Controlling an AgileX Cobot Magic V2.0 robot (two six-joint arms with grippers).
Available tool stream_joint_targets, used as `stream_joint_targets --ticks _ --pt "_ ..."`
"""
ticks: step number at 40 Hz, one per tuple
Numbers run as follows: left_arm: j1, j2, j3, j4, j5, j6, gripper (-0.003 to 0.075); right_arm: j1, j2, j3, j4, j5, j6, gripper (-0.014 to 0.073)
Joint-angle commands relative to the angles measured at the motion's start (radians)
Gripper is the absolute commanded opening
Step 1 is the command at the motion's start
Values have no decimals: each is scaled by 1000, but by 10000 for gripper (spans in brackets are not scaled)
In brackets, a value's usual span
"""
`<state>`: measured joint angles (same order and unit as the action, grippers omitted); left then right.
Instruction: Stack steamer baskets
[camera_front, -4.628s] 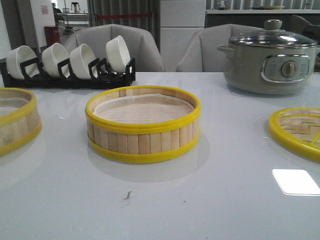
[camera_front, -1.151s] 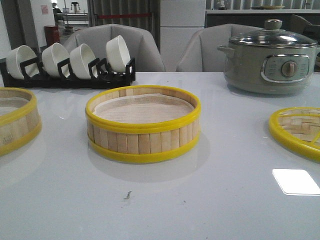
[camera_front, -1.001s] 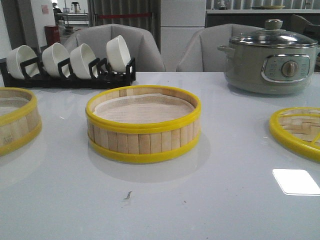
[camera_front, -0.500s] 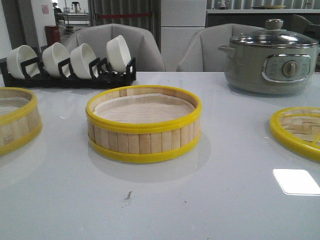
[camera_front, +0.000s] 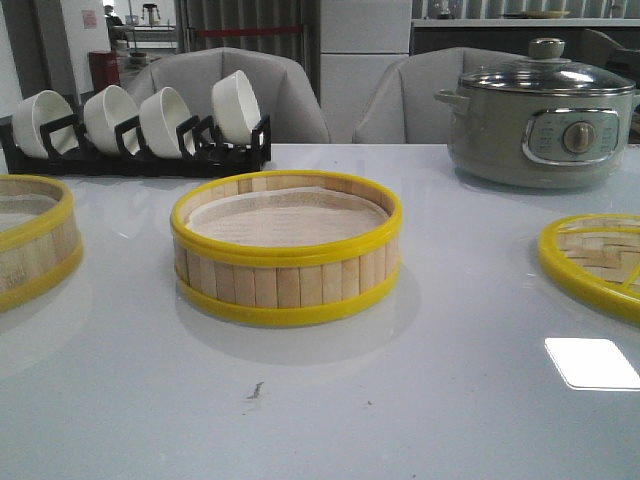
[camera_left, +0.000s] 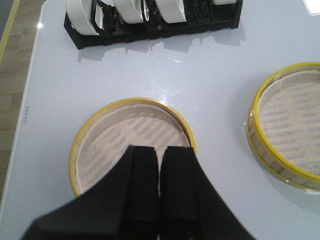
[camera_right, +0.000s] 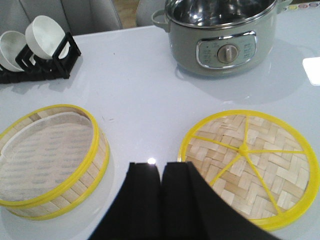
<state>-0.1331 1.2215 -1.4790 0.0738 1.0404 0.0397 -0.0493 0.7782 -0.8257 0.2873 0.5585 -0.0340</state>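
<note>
A bamboo steamer basket with yellow rims and a paper liner stands at the table's centre; it also shows in the left wrist view and the right wrist view. A second basket sits at the left edge, below my left gripper, which is shut and empty above its liner. The woven yellow-rimmed lid lies at the right, beside my shut, empty right gripper; the lid also shows in the right wrist view. Neither gripper shows in the front view.
A black rack of white bowls stands at the back left. A grey electric pot with a glass lid stands at the back right. Grey chairs stand behind the white table.
</note>
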Motion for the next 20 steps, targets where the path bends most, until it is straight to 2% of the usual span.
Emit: stream_joint_targets --ticks 1,20 --pt "-5 -18 -28 -4 -48 -2 86 -1 92 -104 8 -30 -18 49" --pt "-5 -18 -28 -15 -32 -4 86 -1 253 -143 8 -148 -18 50"
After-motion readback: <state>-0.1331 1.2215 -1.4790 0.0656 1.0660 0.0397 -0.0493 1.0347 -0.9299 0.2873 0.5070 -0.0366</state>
